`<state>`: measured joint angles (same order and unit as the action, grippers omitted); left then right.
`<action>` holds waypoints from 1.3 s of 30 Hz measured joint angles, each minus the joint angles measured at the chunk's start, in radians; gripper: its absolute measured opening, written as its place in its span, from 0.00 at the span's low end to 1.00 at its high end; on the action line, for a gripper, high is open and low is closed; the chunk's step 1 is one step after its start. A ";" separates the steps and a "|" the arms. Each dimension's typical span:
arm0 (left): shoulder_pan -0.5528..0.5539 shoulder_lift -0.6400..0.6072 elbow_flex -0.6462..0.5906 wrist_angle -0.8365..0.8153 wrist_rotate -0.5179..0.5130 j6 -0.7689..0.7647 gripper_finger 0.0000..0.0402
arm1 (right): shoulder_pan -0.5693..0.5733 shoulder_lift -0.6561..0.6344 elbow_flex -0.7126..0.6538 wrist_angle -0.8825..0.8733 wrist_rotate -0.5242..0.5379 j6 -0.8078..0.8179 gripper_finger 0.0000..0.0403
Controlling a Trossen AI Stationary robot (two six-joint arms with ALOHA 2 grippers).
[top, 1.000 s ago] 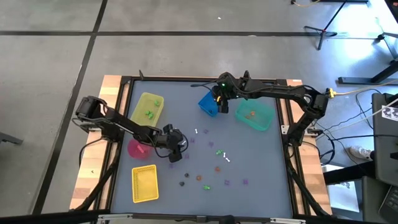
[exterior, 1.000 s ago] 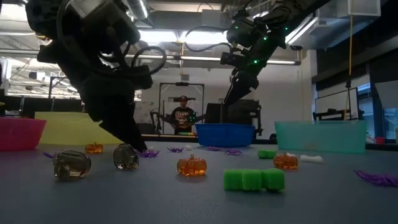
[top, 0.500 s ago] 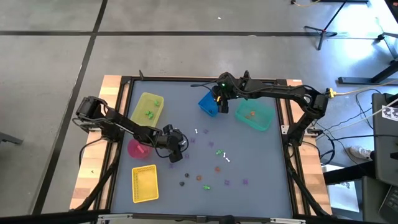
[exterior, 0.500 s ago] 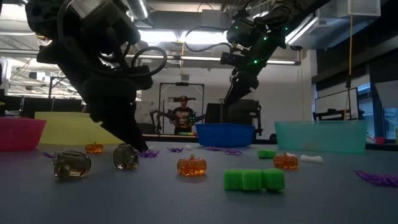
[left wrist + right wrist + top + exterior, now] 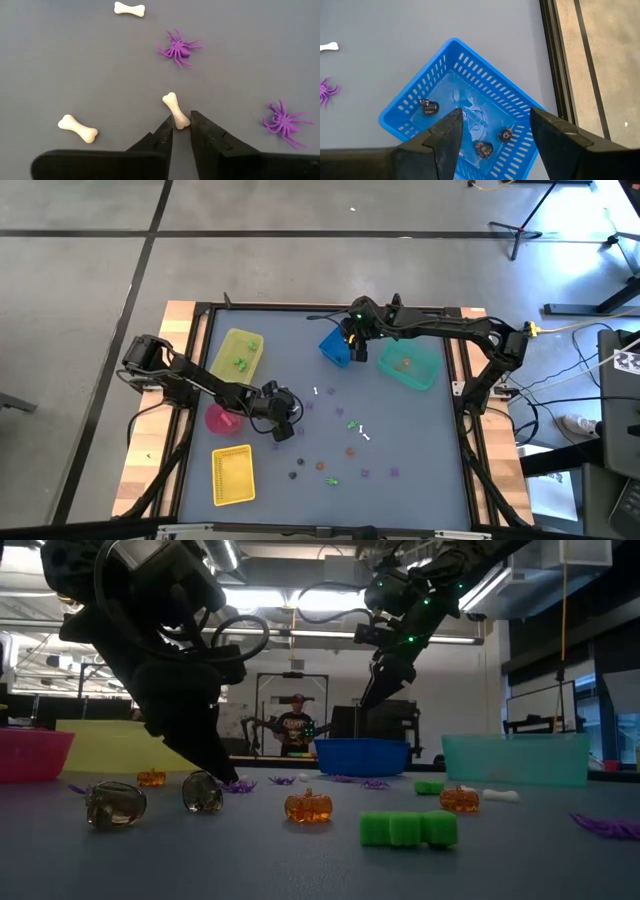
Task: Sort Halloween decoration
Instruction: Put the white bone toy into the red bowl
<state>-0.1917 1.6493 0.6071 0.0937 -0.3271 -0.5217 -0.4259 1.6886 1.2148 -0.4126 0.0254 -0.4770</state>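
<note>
Sorting partly done: dark plastic skulls (image 5: 429,106) lying in blue slotted basket (image 5: 405,109) beneath part-open right end effector (image 5: 492,131). Left end effector (image 5: 181,129) pinching small white plastic bone (image 5: 176,110) low on grey desk (image 5: 75,65). Purple plastic spiders (image 5: 177,48), orange pumpkins (image 5: 308,807) and further bones scattered loose, awaiting bins.

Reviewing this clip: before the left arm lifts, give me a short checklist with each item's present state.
1. Left gripper down at the table, a white bone between its fingertips: ok.
2. Jaws fully clamped on that bone: not yet.
3. Nearest purple spider apart from the fingers: ok.
4. Other bones outside the grip: ok.
5. Right gripper open above the blue basket, away from the left arm: ok.
</note>
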 joint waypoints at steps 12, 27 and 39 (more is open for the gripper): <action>0.000 0.000 0.000 -0.002 -0.002 0.000 0.03 | 0.000 0.000 0.000 0.000 0.000 0.000 0.57; 0.002 -0.010 -0.002 -0.006 0.006 0.001 0.03 | 0.000 0.000 0.000 0.000 0.000 0.000 0.57; 0.002 -0.185 -0.004 -0.078 0.034 0.002 0.02 | 0.000 0.000 0.000 0.000 0.000 0.000 0.57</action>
<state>-0.1902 1.4638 0.6033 0.0153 -0.2929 -0.5196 -0.4259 1.6882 1.2148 -0.4129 0.0257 -0.4770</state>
